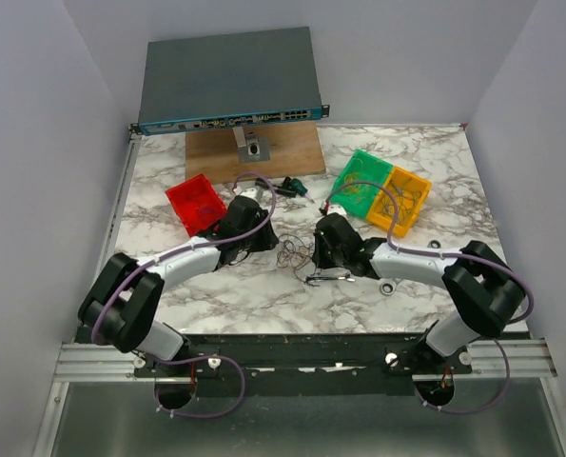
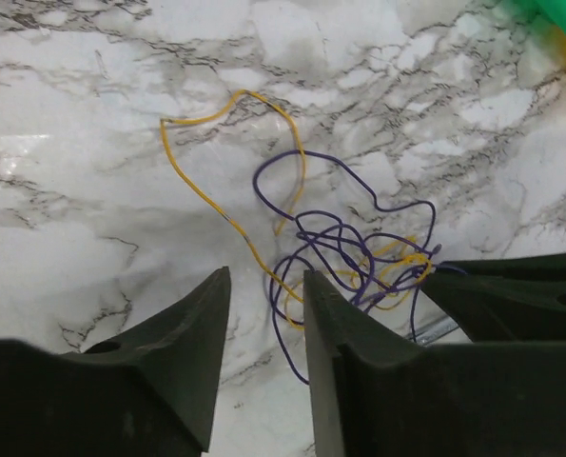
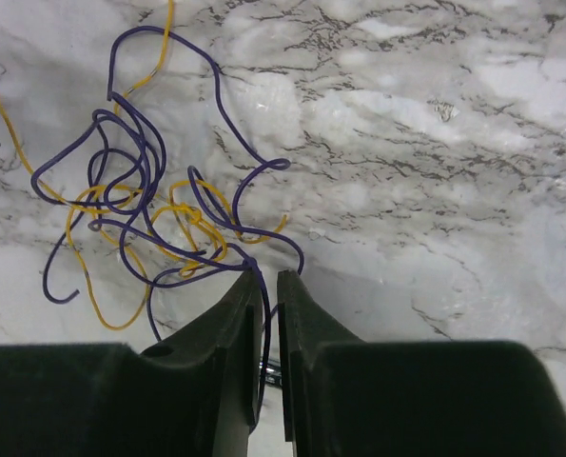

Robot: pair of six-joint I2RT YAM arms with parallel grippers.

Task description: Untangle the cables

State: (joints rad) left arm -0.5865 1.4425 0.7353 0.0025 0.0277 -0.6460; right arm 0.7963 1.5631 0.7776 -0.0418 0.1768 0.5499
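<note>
The left gripper [image 2: 268, 278] fills the bottom of the left wrist view, its fingers [image 2: 183, 362] apart with a clear gap. The cables [image 2: 344, 243], thin purple and yellow loops, lie on the marble table [image 2: 73, 143] at centre and reach into that gap. In the right wrist view the right gripper [image 3: 269, 278] stands nearly closed at bottom centre, with the tangle at upper left. A purple strand runs down its narrow slit, though I cannot tell whether it is pinched. From above, both grippers meet at the cables mid-frame, between a red bin [image 1: 195, 203] on the left and a green bin [image 1: 362, 181] and a yellow bin [image 1: 403, 200] on the right.
</note>
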